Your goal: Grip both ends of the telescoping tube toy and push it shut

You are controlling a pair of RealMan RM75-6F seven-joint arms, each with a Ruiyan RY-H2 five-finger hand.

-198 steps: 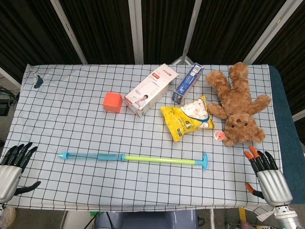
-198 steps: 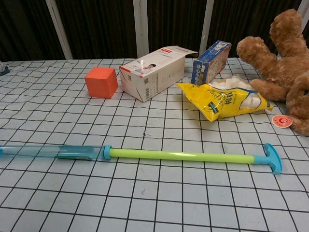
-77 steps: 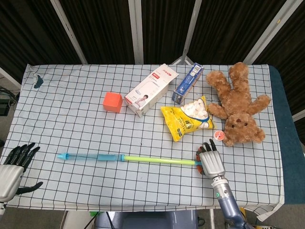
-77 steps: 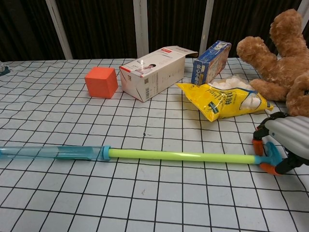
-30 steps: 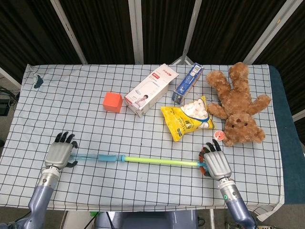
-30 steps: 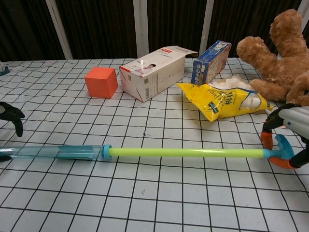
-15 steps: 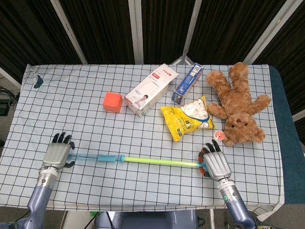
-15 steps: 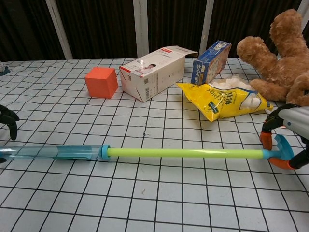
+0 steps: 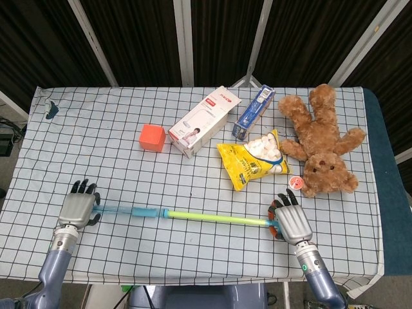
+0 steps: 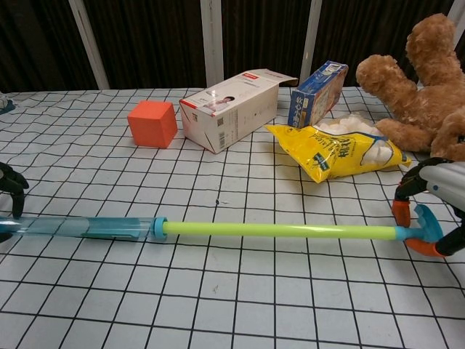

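The left hand curls its fingers round one end of the tube toy. The right hand clasps the other.

Bare checkered cloth is left along the front edge; the back is crowded by boxes, snack bag and teddy bear.

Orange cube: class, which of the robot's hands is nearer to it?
Left. The left hand sits at the tube toy's clear-blue end, below and left of the orange cube. The right hand holds the far handle end, well off to the cube's right.
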